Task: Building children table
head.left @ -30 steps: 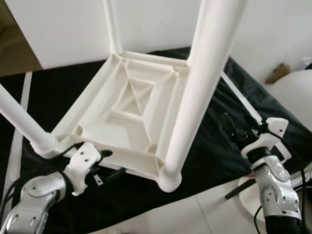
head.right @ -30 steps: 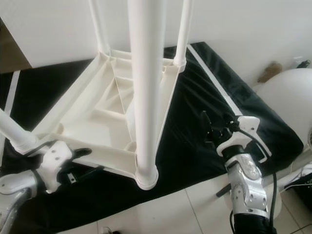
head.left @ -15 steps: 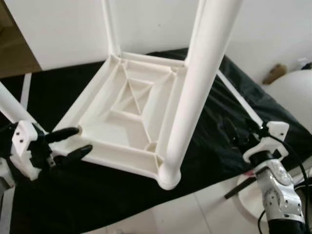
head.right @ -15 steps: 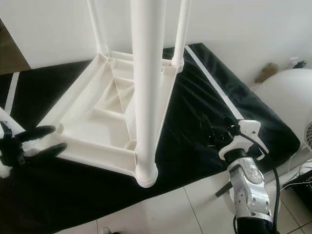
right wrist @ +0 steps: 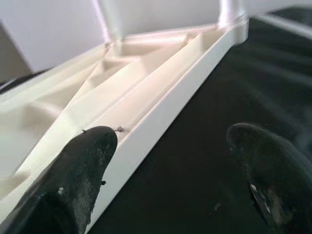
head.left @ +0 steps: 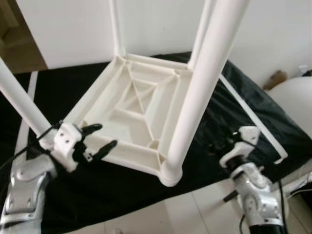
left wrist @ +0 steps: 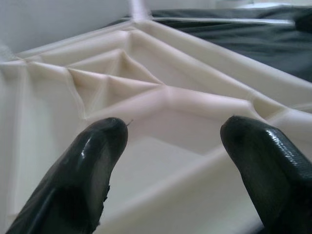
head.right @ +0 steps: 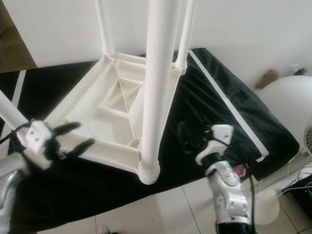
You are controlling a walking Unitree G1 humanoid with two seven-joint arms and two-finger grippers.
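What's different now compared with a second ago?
The left pincer came off the table's near edge, swung out left, and is back over that edge, open and holding nothing. The right pincer edged closer to the table. The upturned table stays on the black mat.

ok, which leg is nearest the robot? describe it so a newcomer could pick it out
Start at the black mat, where a white table lies upside down with its legs pointing up. The leg rises from the corner at the mat's front edge, between the left tool and the right tool. It looks the thickest, with its round socket showing.
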